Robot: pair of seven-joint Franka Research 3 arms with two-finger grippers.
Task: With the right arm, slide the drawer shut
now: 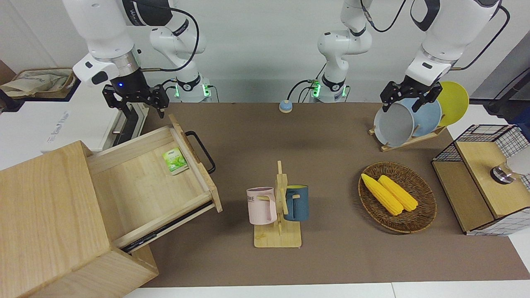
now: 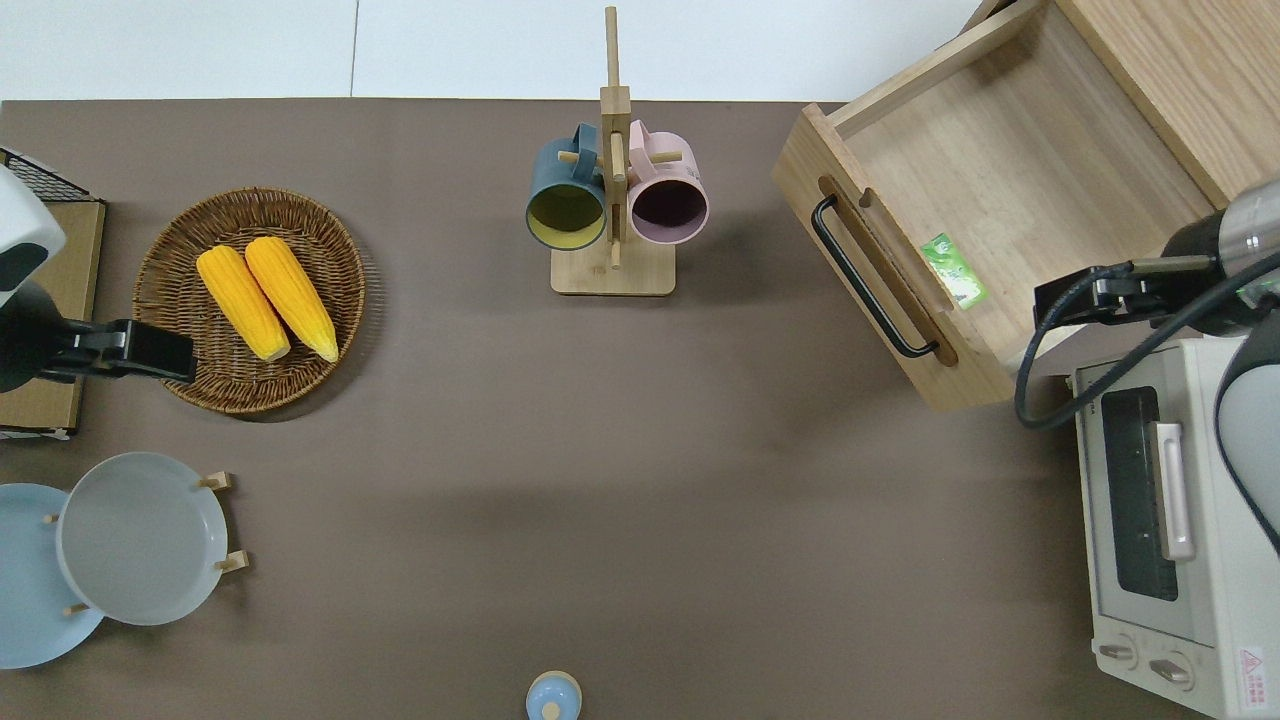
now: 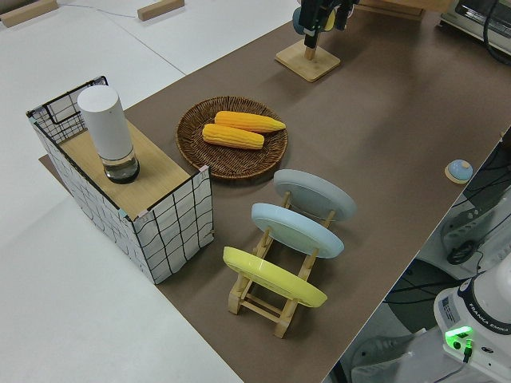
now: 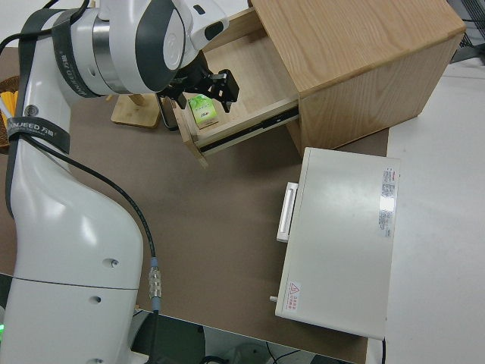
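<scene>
Mug rack [image 1: 279, 215]: stood lower centre of the front view, a pink mug [image 1: 261, 205] and a blue mug [image 1: 296, 202] hanging on it.
Basket [image 1: 422, 221]: lower right, holding two corn cobs [image 1: 389, 193].
Plate rack [image 3: 275, 299]: held yellow, blue and grey plates.
Toaster oven [image 2: 1165, 530]: lower right of the overhead view.

Right arm [image 1: 103, 37] hovers high, its gripper [image 1: 136, 99] with jaws spread apart — left arm parked

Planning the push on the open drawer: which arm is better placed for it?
The right. Its end effector hangs by the open drawer at its own end of the table; the left arm is parked at the opposite end.
</scene>
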